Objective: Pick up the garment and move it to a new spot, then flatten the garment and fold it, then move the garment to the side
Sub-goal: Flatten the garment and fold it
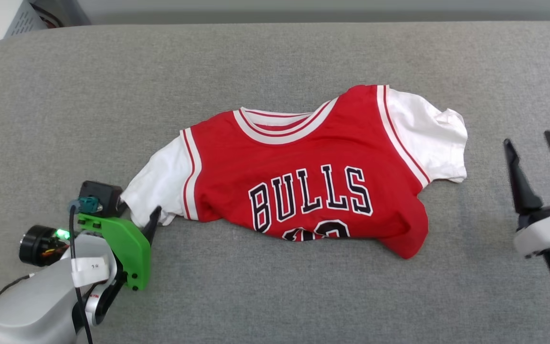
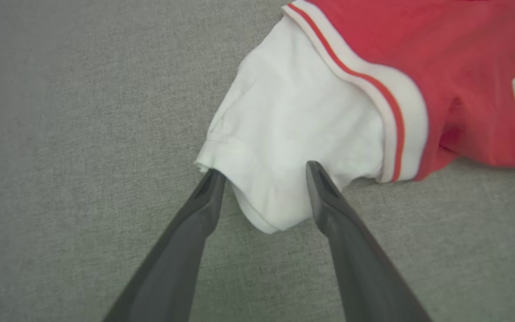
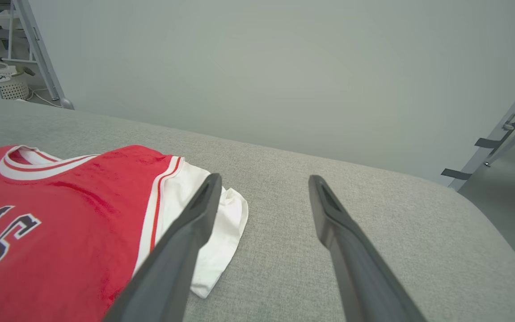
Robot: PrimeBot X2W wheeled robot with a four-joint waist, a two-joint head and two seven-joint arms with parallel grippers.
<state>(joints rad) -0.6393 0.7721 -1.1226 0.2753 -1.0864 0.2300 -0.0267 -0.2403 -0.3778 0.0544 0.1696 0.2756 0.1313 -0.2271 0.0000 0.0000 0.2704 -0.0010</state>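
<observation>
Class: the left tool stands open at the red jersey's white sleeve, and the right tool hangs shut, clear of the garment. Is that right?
Not quite. The right tool is open, not shut: the right wrist view shows its two fingers spread apart. The rest stands.

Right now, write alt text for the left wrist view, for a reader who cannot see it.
The left gripper, fingers open, straddles the end of the white sleeve of the garment, which lies on a grey fabric surface. The red body, with red-and-white trim and part of a dark letter, runs off the upper right.
</observation>
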